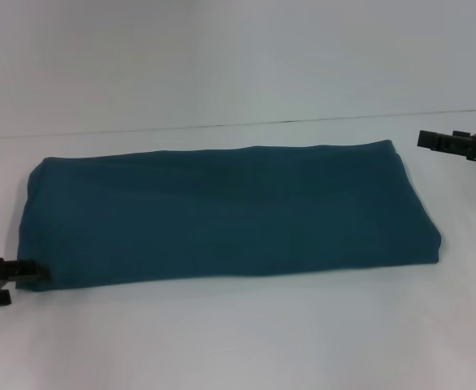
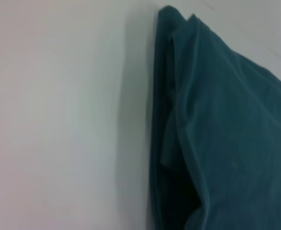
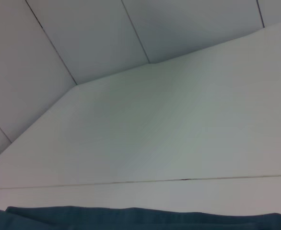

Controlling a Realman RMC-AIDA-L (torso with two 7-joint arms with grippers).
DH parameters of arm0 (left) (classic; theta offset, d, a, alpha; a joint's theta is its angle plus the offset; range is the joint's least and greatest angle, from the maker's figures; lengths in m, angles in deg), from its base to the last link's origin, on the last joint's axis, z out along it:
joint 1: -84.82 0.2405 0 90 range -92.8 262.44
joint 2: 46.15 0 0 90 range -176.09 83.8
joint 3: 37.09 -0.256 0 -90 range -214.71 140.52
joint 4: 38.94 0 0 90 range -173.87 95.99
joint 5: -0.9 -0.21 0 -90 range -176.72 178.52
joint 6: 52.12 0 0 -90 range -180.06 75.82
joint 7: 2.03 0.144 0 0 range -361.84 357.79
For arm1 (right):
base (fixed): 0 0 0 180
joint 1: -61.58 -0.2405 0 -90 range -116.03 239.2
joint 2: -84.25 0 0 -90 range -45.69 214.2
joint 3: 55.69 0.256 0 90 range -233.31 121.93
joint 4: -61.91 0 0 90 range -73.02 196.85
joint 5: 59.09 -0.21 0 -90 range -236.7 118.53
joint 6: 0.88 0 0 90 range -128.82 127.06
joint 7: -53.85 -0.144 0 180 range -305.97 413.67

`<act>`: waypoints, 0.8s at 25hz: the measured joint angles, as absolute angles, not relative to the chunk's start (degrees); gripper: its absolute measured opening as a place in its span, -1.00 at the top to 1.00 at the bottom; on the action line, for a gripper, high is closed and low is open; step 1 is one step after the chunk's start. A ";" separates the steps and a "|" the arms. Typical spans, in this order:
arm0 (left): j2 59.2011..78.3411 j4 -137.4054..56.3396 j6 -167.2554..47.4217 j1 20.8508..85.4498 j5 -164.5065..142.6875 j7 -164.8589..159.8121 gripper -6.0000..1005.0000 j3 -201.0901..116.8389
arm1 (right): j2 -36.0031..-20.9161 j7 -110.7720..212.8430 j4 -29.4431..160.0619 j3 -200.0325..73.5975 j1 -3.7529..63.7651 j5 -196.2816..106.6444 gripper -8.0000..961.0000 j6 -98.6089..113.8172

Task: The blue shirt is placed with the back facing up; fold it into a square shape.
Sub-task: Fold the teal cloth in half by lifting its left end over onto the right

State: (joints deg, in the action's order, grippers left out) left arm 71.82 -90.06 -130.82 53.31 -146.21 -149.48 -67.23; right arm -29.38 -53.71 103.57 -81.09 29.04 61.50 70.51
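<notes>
The blue shirt [image 1: 222, 215] lies on the white table [image 1: 238, 341] as a long folded band running left to right, plain side up. My left gripper [image 1: 23, 286] sits at the shirt's near-left corner, open, its upper finger [image 1: 23, 270] touching the cloth edge. The left wrist view shows the stacked layers of the shirt's folded end [image 2: 227, 120]. My right gripper [image 1: 445, 142] hovers beyond the shirt's far-right corner, apart from the cloth. In the right wrist view only a strip of the shirt's edge [image 3: 140, 218] shows.
The table's far edge [image 1: 238, 123] meets a pale wall behind the shirt. A seam in the tabletop [image 3: 131, 182] runs beside the shirt. Bare white table surrounds the shirt in front and on both sides.
</notes>
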 joint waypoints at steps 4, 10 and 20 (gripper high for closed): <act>71.89 -89.97 -130.85 52.80 -147.31 -150.57 -0.75 -69.09 | -29.32 -53.80 103.57 -81.08 29.01 61.50 -0.94 70.63; 71.89 -89.79 -130.88 52.01 -148.05 -151.64 -0.75 -70.62 | -29.23 -53.84 103.57 -80.92 29.08 61.50 -0.94 70.59; 71.82 -89.09 -130.38 50.80 -148.52 -151.88 -0.75 -71.01 | -29.21 -53.77 103.57 -80.91 29.10 61.03 -0.94 70.69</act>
State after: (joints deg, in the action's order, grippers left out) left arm 71.82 -89.09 -130.38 50.80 -148.52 -151.88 -71.01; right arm -29.21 -53.77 103.57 -80.91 29.10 61.03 70.69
